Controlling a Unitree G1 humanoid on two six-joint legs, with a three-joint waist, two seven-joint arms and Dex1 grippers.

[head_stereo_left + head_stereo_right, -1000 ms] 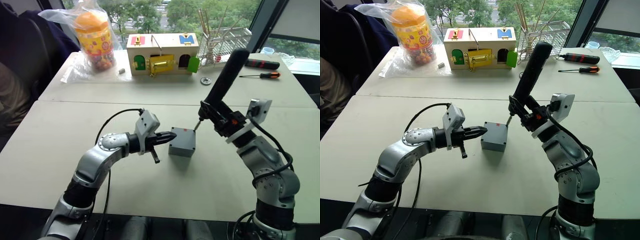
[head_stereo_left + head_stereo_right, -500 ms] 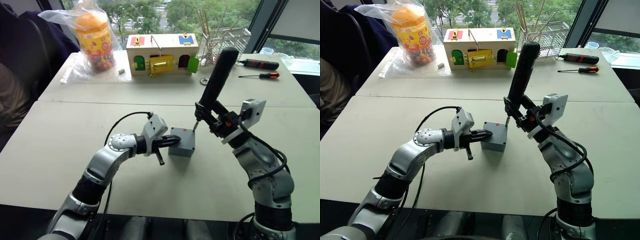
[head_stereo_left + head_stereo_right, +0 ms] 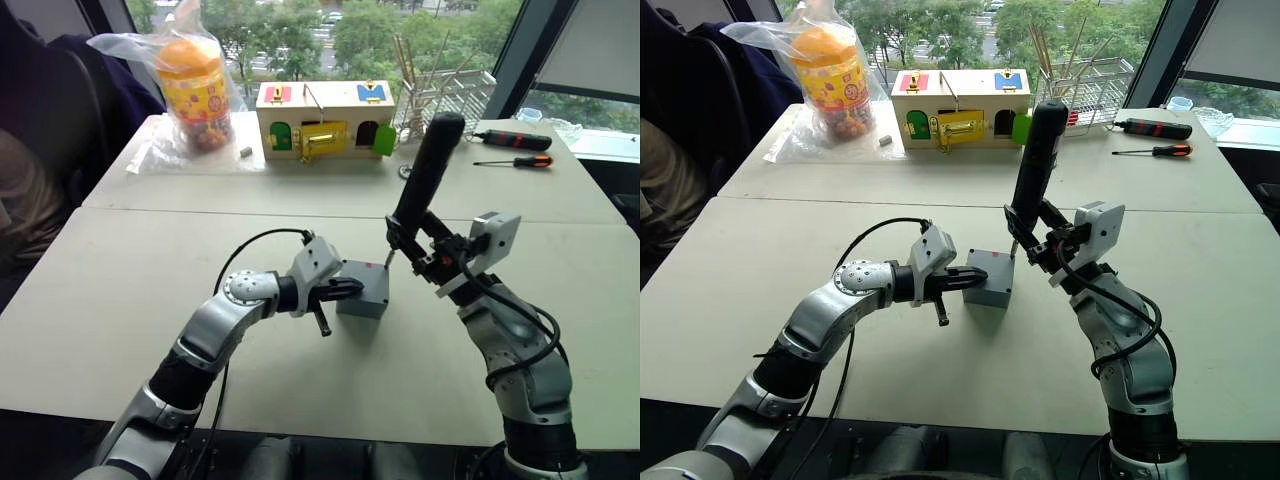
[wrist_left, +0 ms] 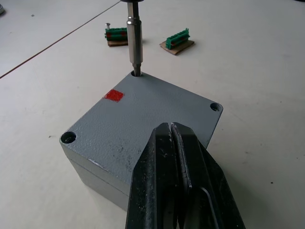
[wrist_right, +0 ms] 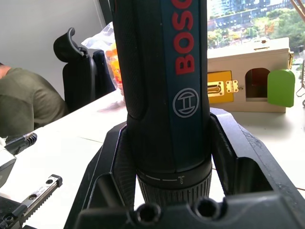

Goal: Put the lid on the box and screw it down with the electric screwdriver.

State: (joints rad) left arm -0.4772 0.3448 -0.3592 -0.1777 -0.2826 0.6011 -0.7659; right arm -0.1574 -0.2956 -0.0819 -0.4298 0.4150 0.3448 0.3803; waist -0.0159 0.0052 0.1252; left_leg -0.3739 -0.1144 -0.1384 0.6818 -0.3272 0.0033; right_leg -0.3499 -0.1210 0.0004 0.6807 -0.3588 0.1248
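Note:
The grey box (image 3: 365, 292) stands mid-table with the lid (image 4: 143, 114) seated on it, a red mark on the lid's top. My left gripper (image 4: 170, 128) is shut, its tips resting on the lid near one edge. The black electric screwdriver (image 3: 425, 185) stands almost upright, tilted slightly away from me, with my right gripper (image 3: 428, 252) shut around its lower body. Its metal bit (image 4: 134, 43) sits in a corner hole of the lid. Two other corner holes show in the left wrist view.
At the back of the table are a wooden box with coloured doors (image 3: 325, 115), a bagged orange-lidded jar (image 3: 190, 90), a wire rack (image 3: 450, 85) and two hand screwdrivers (image 3: 512, 146). Two green connectors (image 4: 177, 40) lie beyond the box. A person (image 5: 28, 105) sits at the far left.
My left gripper has moved right, from beside the box onto the lid. The right arm has shifted left and stood the driver more upright, its bit staying at the lid's corner.

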